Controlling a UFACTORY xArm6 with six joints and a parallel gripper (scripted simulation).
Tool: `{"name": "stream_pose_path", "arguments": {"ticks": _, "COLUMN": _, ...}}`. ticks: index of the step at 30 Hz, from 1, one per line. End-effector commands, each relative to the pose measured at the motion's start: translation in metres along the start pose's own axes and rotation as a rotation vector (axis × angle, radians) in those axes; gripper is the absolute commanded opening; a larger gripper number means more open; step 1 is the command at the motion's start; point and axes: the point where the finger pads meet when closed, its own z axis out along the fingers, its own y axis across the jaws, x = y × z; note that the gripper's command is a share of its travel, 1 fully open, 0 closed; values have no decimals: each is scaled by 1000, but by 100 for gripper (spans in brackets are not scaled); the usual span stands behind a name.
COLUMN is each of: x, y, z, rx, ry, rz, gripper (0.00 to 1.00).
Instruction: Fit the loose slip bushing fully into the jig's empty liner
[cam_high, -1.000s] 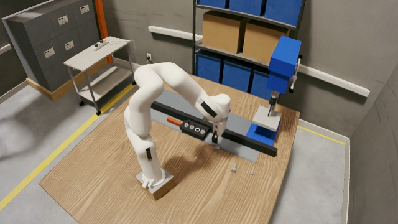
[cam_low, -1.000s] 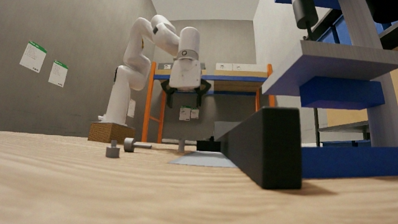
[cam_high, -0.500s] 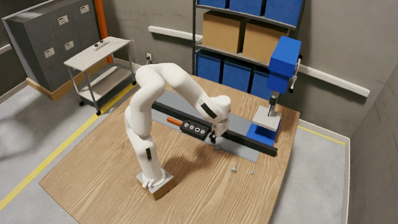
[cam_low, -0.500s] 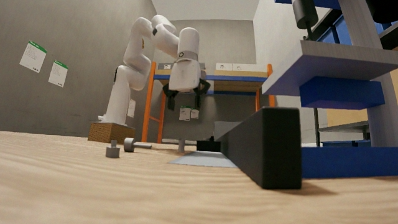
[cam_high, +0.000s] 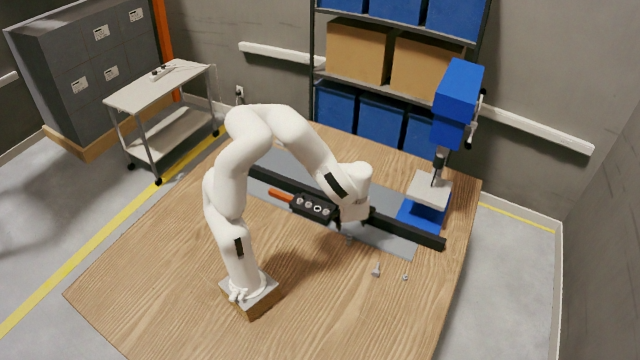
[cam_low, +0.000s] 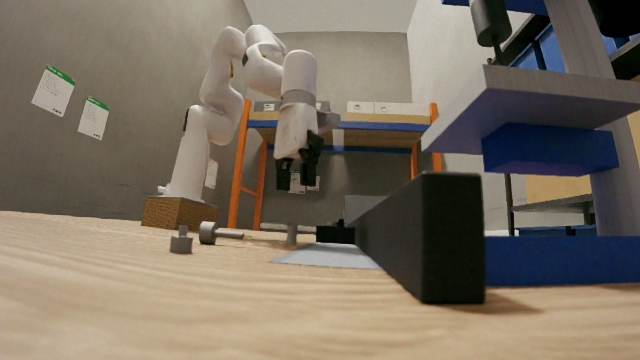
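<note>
End effector (cam_low: 296, 176) spread wide, nothing between its fingers, pointing down, hanging above the bench (cam_high: 310, 310) just off the right end of the plate (cam_high: 313, 207). Bushing (cam_low: 291, 234) stands upright on the bench below it, at the near edge of the grey mat (cam_high: 395, 248), apart from the fingers. Plate sits against the black rail (cam_high: 410, 232), orange pusher (cam_high: 280, 195) at its left end. Four liners on top; one (cam_high: 317, 208) looks open and dark. Two other small grey parts lie further out: one (cam_high: 376, 270) on its side, one (cam_high: 405, 276) upright.
</note>
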Motion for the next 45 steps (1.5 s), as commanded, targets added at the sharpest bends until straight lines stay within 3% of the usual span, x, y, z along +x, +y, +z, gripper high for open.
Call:
{"name": "stream_pose_path", "arguments": {"ticks": 1, "x": 0, "y": 2, "z": 6, "rx": -14, "ry": -19, "rz": 278, "gripper": 100}}
{"name": "stream_pose_path", "arguments": {"ticks": 7, "x": 0, "y": 2, "z": 7, "rx": -20, "ry": -20, "rz": 520, "gripper": 100}}
{"name": "stream_pose_path", "arguments": {"ticks": 8, "x": 0, "y": 2, "z": 7, "rx": -21, "ry": -22, "rz": 559, "gripper": 50}}
{"name": "stream_pose_path", "arguments": {"ticks": 12, "x": 0, "y": 2, "z": 7, "rx": -25, "ry": -30, "rz": 637, "gripper": 50}}
{"name": "stream_pose_path", "arguments": {"ticks": 13, "x": 0, "y": 2, "z": 7, "rx": -31, "ry": -46, "rz": 730, "gripper": 50}}
{"name": "stream_pose_path", "arguments": {"ticks": 45, "x": 0, "y": 2, "z": 7, "rx": -31, "ry": -46, "rz": 730, "gripper": 50}}
